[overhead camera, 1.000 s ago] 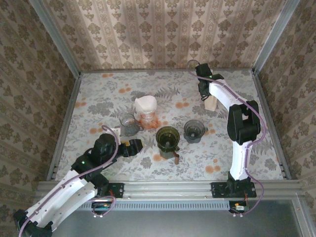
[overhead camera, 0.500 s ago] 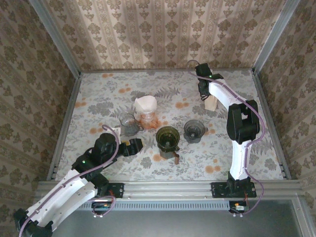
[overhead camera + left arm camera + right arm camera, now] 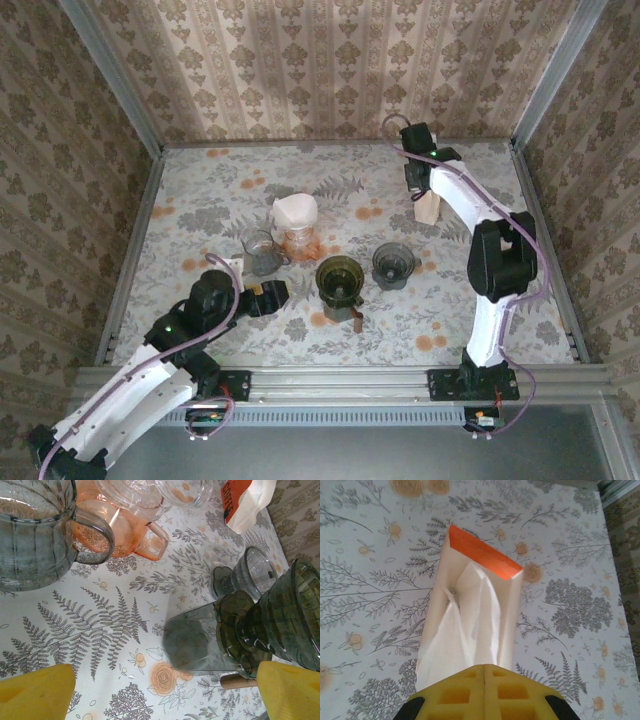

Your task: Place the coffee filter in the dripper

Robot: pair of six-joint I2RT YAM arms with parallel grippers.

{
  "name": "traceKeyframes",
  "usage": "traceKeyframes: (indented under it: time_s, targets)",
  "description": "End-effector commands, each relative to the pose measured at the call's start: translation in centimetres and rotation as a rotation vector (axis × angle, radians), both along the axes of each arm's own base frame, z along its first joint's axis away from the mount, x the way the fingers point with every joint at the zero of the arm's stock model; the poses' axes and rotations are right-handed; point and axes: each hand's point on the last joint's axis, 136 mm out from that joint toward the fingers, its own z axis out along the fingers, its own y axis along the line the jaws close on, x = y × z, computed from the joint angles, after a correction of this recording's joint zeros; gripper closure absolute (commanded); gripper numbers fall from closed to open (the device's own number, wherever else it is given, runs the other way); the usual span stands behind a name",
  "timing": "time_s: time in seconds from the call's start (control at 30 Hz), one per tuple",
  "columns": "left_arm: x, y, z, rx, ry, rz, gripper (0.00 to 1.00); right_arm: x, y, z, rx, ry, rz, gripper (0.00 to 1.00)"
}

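The right jaws are closed, their yellow foam pads (image 3: 455, 695) pressed flat together at the near edge of the coffee filter (image 3: 470, 625). Whether paper is nipped between them cannot be told. The filter is thin, white and softly creased, and it spills out of the open end of a cream carton (image 3: 510, 630) with an orange flap. The carton lies on its side on the worktop (image 3: 570, 605), far right and well apart from the glassware; from above it is a pale block (image 3: 429, 209).

The left jaws stand wide, one yellow pad (image 3: 35, 692) at each lower corner of the wrist view, holding nothing, well above the fern-printed cloth near the front left.

Between them and the carton sits a green glass dripper (image 3: 340, 276), ribbed and funnel-shaped, on a smoky carafe (image 3: 200, 640) with a wooden handle. Just to its right is a smaller grey dripper (image 3: 393, 262). Behind are a grey ribbed mug (image 3: 262, 252) and a pink glass pot (image 3: 297, 238) topped by a pale cone.
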Motion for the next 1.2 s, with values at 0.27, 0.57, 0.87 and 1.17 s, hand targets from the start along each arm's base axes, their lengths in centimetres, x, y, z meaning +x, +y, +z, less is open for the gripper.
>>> traceKeyframes:
  time_s: [0.27, 0.57, 0.87, 1.17]
  targets:
    - [-0.2, 0.0, 1.1, -0.01, -0.024, -0.02, 0.05, -3.1, 0.9, 0.6, 0.071, 0.046, 0.004, 0.86]
    - [0.0, 0.1, 0.8, -0.002, -0.014, -0.007, 0.05, -1.4, 0.5, -2.5, 0.033, 0.122, 0.011, 0.78]
    - [0.3, -0.1, 0.4, 0.0, 0.0, -0.003, 0.05, 0.3, 0.0, -2.5, -0.007, 0.127, 0.02, 0.78]
    - [0.6, -0.1, 0.2, 0.007, 0.007, 0.003, 0.05, 1.2, -0.1, -3.0, -0.003, 0.126, 0.023, 0.81]
